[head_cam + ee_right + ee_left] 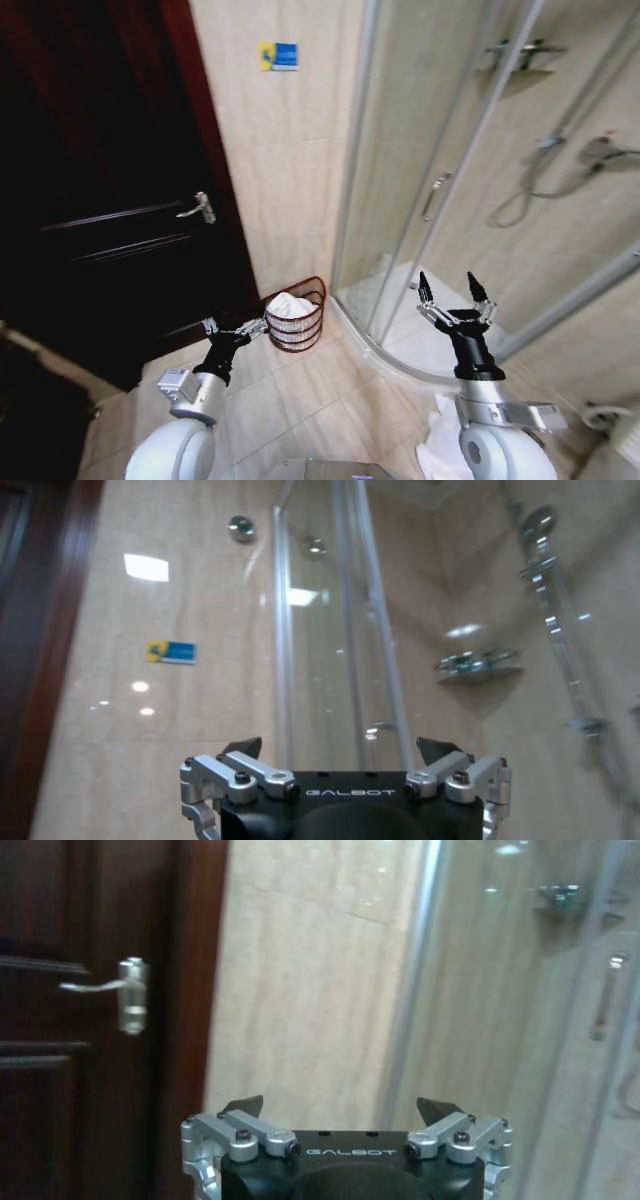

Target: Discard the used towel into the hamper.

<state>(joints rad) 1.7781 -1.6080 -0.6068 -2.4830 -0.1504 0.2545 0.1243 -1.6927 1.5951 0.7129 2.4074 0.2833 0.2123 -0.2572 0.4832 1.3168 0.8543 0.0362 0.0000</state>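
Beige bathroom tiles run from a dark wooden door (110, 190) to a glass shower stall (450, 200), and the small round reddish-brown wire hamper (298, 318) stands in the corner between them with a white towel (290, 305) heaped inside. The left gripper (247, 327) reaches just beside the rim, jaws spread and empty; the right gripper (452, 289) points up, also spread and empty. With another towel still on the floor by the shower, I would draw the left arm back clear of the rim so nothing catches the slats.

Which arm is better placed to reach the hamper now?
Probably the left: the left end effector, open and empty, hovers beside the hamper; the right end effector stands by the shower door.
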